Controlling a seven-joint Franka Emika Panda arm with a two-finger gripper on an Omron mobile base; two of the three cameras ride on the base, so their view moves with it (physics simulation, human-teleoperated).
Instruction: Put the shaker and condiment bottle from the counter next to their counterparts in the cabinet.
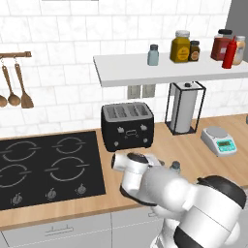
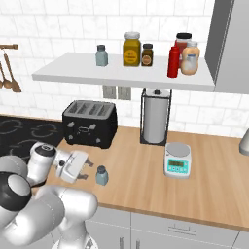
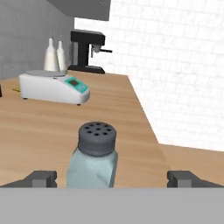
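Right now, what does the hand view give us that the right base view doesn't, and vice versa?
Hand view alone: a black coffee machine and two pale bottles behind the scale. Right base view alone: the shelf with the second shaker and the red bottle, plus the toaster. Both: the counter shaker just ahead of the open gripper fingers, and the scale.

You see white tiled walls, wooden spoons hanging at left, and grey drawer fronts below.
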